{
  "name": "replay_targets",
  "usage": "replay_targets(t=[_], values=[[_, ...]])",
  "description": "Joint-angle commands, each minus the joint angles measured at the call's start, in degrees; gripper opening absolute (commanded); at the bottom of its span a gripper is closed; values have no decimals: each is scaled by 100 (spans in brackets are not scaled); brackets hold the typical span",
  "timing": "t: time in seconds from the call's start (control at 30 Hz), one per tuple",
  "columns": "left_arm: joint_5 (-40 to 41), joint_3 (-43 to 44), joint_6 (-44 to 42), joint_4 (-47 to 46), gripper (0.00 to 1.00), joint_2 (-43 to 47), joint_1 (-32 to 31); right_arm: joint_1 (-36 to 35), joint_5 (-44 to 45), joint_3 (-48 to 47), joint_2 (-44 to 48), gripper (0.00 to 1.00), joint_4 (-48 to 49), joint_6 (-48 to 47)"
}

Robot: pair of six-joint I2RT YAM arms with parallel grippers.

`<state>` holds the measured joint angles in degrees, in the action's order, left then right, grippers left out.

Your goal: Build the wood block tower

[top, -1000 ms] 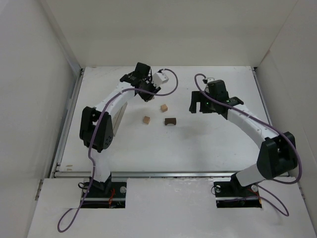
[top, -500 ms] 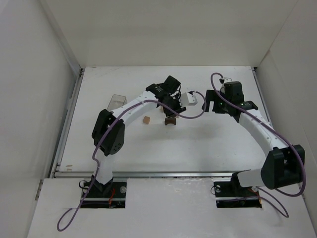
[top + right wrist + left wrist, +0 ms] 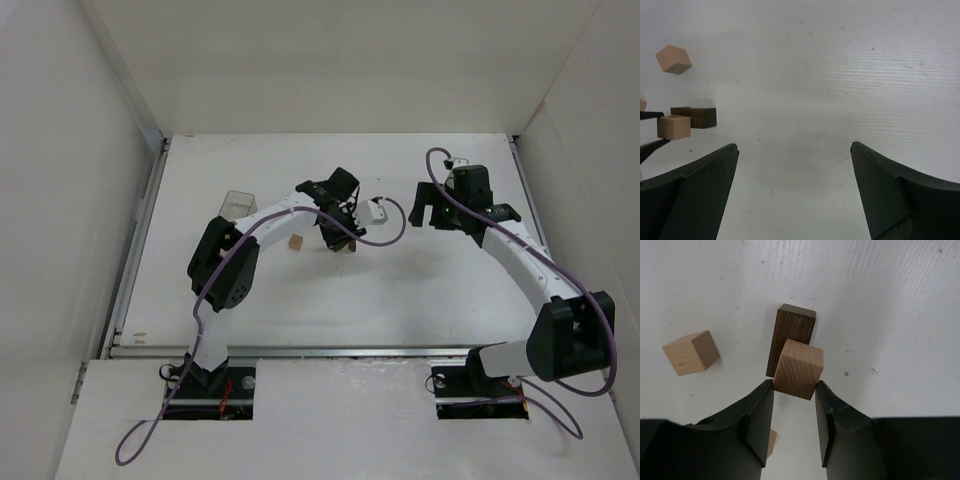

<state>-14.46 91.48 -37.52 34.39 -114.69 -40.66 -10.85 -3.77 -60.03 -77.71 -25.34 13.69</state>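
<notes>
My left gripper (image 3: 794, 386) is shut on a light tan wooden cube (image 3: 799, 369), pinched at the fingertips. The cube sits directly over the dark brown arch piece (image 3: 791, 335), which lies on the white table; whether the two touch I cannot tell. In the top view this gripper (image 3: 340, 228) hovers over the arch (image 3: 346, 246) mid-table. Another tan cube (image 3: 691, 352) (image 3: 296, 241) rests left of the arch. A sliver of a third tan block (image 3: 770, 442) peeks from behind the left finger. My right gripper (image 3: 795, 150) (image 3: 428, 206) is wide open and holds nothing, to the right of the blocks.
A clear plastic box (image 3: 237, 203) lies at the left, beside the left arm's elbow. White walls enclose the table on three sides. The right wrist view shows the arch (image 3: 695, 117), the held cube (image 3: 674, 127) and a loose cube (image 3: 673, 58) at its left edge.
The left arm swung from the back left to the middle, bringing its held cube over the dark arch. The right arm drew back to the right and its jaws opened slightly wider.
</notes>
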Motion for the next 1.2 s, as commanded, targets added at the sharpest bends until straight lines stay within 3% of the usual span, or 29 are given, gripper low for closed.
replay_targets(t=[0.0, 1.17], values=[[-22, 10, 192, -205, 0, 149, 6, 39, 25, 0, 2, 100, 38, 2], [84, 10, 271, -310, 0, -9, -47, 39, -80, 0, -104, 100, 144, 2]])
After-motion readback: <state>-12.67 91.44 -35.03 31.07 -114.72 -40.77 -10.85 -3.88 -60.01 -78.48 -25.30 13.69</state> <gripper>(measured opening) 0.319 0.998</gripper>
